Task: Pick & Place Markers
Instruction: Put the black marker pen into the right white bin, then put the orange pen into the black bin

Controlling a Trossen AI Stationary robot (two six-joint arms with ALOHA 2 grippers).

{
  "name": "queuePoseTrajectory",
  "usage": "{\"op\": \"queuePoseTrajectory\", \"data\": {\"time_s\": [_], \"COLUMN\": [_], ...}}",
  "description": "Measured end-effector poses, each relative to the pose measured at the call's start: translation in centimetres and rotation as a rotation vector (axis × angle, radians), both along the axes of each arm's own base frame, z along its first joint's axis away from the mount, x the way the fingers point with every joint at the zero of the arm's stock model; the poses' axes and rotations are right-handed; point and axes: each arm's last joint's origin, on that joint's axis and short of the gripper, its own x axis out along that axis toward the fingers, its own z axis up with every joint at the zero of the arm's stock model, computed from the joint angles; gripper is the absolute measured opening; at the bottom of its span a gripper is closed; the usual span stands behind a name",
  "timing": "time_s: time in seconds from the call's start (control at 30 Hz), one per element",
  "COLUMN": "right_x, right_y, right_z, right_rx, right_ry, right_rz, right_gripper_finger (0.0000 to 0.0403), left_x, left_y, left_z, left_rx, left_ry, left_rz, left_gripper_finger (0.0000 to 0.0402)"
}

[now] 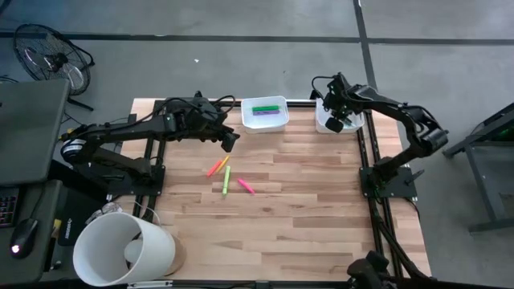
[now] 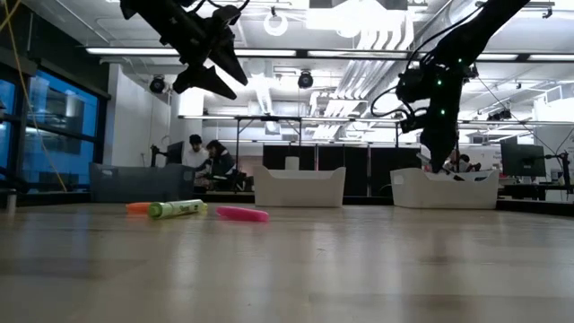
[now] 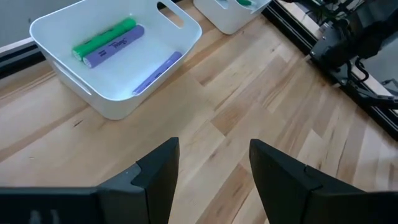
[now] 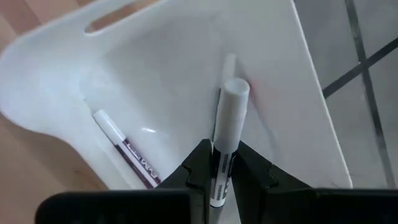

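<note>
At the high view's upper right, the right gripper (image 4: 222, 163), clamped on a white-capped marker (image 4: 226, 134), points it lengthwise down into the white tray (image 4: 298, 93) directly below.

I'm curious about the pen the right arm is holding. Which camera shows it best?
The right wrist view: the marker is near the middle of the frame, pinched by the right gripper over a white tray. The high and low views hide it behind the arm; the left wrist view misses it.

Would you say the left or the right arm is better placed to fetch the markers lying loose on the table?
Left: its open left gripper hangs near the loose markers, while the right gripper holds a marker over the far tray.
</note>
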Motion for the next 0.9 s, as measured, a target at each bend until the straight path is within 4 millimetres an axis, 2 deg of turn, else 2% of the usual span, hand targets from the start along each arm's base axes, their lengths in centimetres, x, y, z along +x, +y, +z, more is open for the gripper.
{"op": "queuePoseTrajectory", "data": {"time_s": [0.27,0.63,0.9], "right_x": [-0.13,-0.18,-0.07], "right_y": [0.01,0.26,0.55], "right_z": [-0.11,-0.19,-0.3], "right_rx": [-0.005,0.021,0.086], "right_ry": [0.045,0.059,-0.019], "right_rz": [0.009,0.027,0.009], "right_gripper_finger": [0.0062,0.0057,0.0101], "left_x": [0.0,0.0,0.0], "left_y": [0.0,0.0,-0.03], "left_z": [-0.01,0.0,-0.01], "left_rx": [-0.001,-0.002,-0.008], "left_ry": [0.0,-0.001,-0.001], "left_rz": [0.001,0.002,-0.008], "left_gripper_finger": [0.0192,0.0192,0.0192]}}
